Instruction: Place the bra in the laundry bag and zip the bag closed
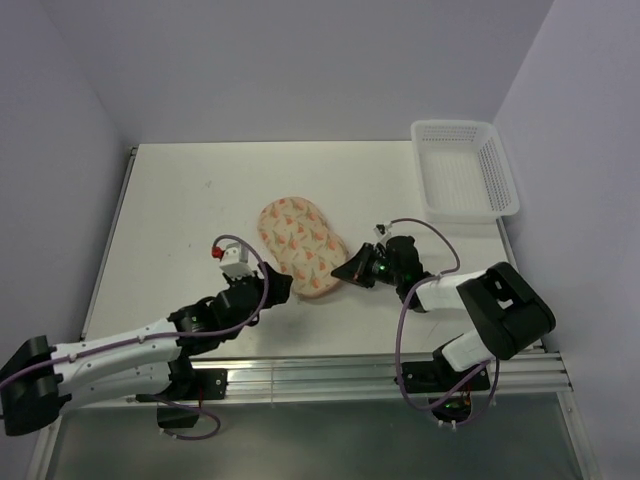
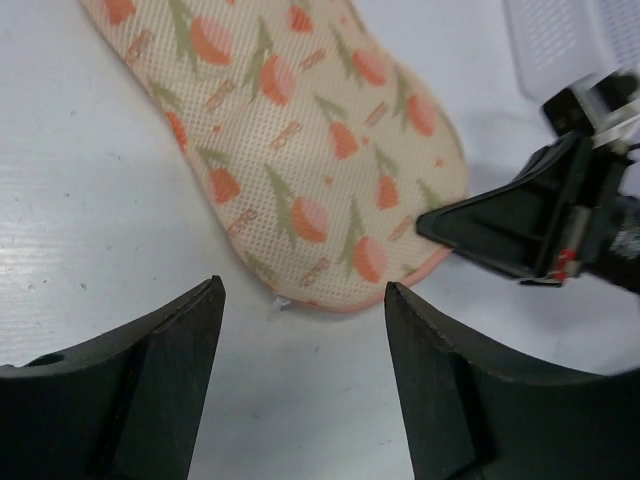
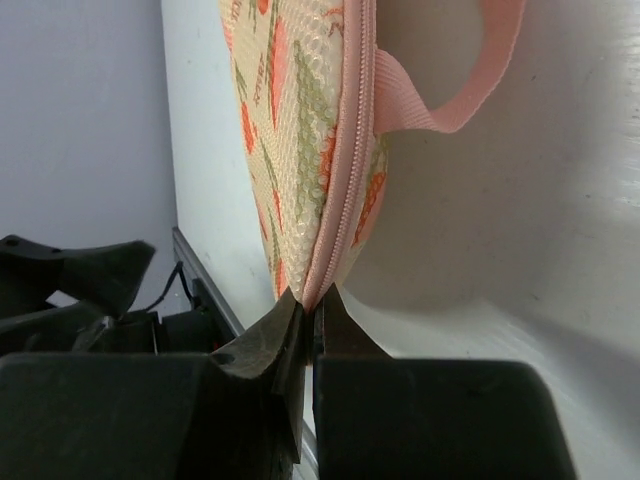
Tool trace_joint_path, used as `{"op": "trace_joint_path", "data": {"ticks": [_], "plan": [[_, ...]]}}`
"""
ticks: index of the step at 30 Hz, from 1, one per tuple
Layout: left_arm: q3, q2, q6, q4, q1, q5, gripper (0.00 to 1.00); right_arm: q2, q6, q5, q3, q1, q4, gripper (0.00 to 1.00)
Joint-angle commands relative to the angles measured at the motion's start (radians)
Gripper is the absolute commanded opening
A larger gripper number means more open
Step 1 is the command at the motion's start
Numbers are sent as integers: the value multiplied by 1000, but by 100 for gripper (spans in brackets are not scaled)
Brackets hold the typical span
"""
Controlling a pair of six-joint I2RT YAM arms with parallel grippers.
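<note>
White tabletop [image 1: 180, 220] between pale lilac walls, seen from above and from both wrists. Laundry bag [image 1: 298, 247] — peanut-shaped, cream-pink mesh printed with red-orange flowers on green stems — lies flat near the table's centre, closed, so its inside is hidden. Zip [image 3: 355, 150] runs along the pink-bound rim; a pink loop strap [image 3: 470, 80] stands off the edge, cut off at the top of the right wrist view. Right gripper [image 3: 310, 305]: jaws pressed together, pinching the bag's near-right rim at the zip seam — whether the slider lies between them cannot be made out. Left gripper [image 2: 305, 295]: jaws spread wide, holding nothing, just short of the bag's near end. White perforated basket [image 1: 465, 170] sits at the far right corner, well apart.
</note>
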Motion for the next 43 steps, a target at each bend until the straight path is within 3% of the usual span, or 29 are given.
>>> {"op": "trace_joint_path", "data": {"ticks": [1, 3, 6, 7, 11, 17, 24, 27, 43], "plan": [[20, -112, 6, -101, 3, -28, 73, 1, 52, 78, -2, 25, 131, 2], [33, -172, 24, -137, 3, -34, 78, -6, 34, 115, 4, 46, 89, 12], [88, -223, 45, -193, 3, -45, 80, -61, -29, 194, 9, 66, -35, 84], [101, -247, 48, -205, 3, -51, 81, -104, -53, 219, 19, 71, -81, 99], [152, -318, 93, -259, 3, -62, 85, -276, -159, 388, 10, 82, -333, 100], [207, -418, 154, -314, 3, -77, 89, -604, -254, 576, 18, 80, -582, 100], [322, -462, 211, -440, 3, -125, 90, -1012, -385, 682, 125, 82, -826, 100], [333, -504, 242, -461, 3, -135, 89, -1103, -417, 748, 205, 82, -905, 100], [296, -533, 226, -489, 3, -149, 85, -1129, -419, 788, 209, 80, -909, 100]]}}
